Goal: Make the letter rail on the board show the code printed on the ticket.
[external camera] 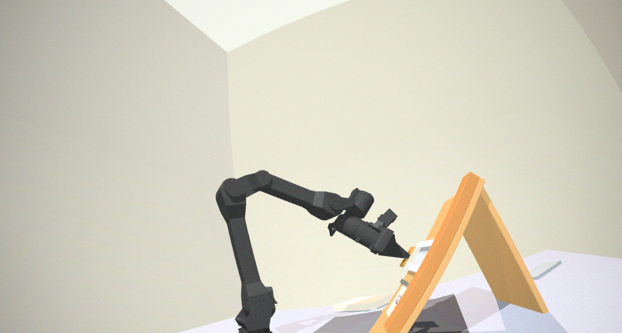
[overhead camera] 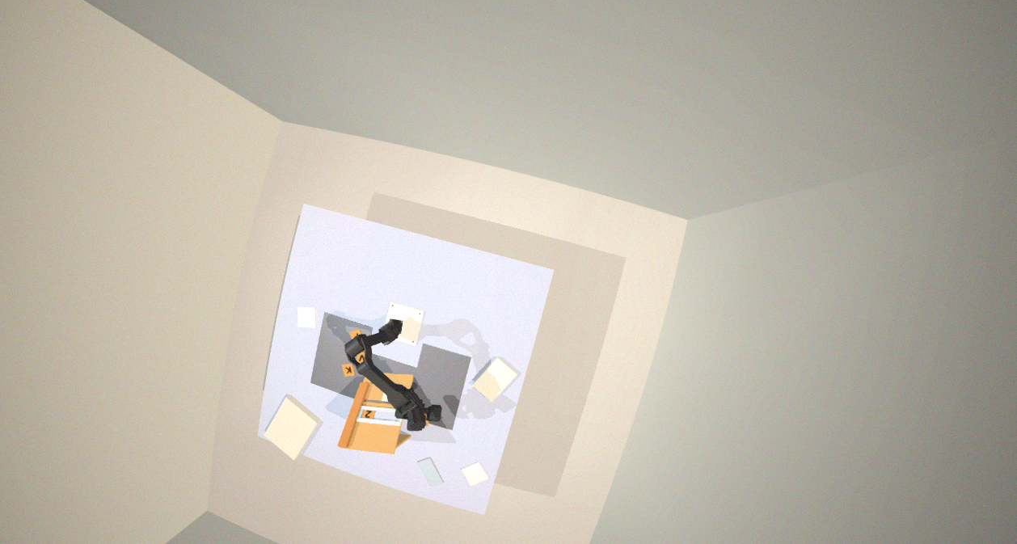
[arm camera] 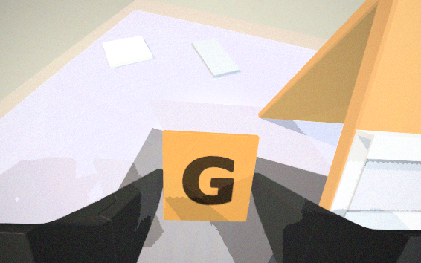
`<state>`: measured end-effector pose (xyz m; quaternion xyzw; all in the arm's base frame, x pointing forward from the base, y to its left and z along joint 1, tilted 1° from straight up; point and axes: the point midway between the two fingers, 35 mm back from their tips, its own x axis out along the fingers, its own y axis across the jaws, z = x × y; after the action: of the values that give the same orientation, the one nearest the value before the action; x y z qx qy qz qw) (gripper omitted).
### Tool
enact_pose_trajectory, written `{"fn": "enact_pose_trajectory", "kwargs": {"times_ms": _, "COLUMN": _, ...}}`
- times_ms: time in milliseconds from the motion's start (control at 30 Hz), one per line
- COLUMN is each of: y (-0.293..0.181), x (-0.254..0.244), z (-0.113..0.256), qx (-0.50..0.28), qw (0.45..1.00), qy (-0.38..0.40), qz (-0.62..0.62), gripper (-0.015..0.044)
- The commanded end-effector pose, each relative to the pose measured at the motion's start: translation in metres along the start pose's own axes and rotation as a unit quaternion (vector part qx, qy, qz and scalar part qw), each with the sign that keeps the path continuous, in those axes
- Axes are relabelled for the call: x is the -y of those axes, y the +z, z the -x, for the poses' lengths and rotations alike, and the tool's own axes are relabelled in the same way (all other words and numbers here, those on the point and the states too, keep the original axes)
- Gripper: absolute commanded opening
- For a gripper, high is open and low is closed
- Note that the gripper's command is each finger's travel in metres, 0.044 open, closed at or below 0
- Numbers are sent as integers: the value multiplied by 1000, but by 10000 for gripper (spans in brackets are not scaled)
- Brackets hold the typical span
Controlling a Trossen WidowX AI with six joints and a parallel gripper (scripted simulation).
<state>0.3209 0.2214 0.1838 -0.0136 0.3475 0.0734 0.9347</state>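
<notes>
My gripper [overhead camera: 426, 419] [external camera: 408, 256] [arm camera: 208, 177] is shut on the orange G tile [arm camera: 207, 145]. It holds the tile in the air beside the board [overhead camera: 371, 437] [external camera: 450, 244] [arm camera: 416, 74], left of the white rail [overhead camera: 378, 420] [arm camera: 397, 146] in the wrist view, with a gap between them. A tile [overhead camera: 369, 413] sits in the rail at the far end; its letter looks like N or Z. The ticket [overhead camera: 384, 397] [external camera: 396, 299] is below the rail, unreadable here. The K tile [overhead camera: 348, 370] and two tiles [overhead camera: 360, 358] [overhead camera: 356, 334] partly hidden by the arm lie on the dark mat.
Cream blocks [overhead camera: 292, 427] [overhead camera: 495, 379] stand on either side of the counter. A thin grey plate [overhead camera: 429, 471] [arm camera: 216, 57] and a white pad [overhead camera: 474, 473] [arm camera: 127, 51] lie beyond the board. A white square [overhead camera: 305, 317] lies near the counter's left edge.
</notes>
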Motion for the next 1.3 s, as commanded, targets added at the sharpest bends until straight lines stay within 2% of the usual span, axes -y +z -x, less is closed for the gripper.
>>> {"fn": "enact_pose_trajectory", "kwargs": {"times_ms": 0, "y": 2, "x": 0, "z": 0, "qx": 3, "qw": 1000, "qy": -1, "qz": -3, "gripper": 0}}
{"fn": "enact_pose_trajectory", "kwargs": {"times_ms": 1267, "y": 0, "x": 16, "z": 0, "qx": 3, "qw": 1000, "qy": -2, "qz": -2, "gripper": 0}}
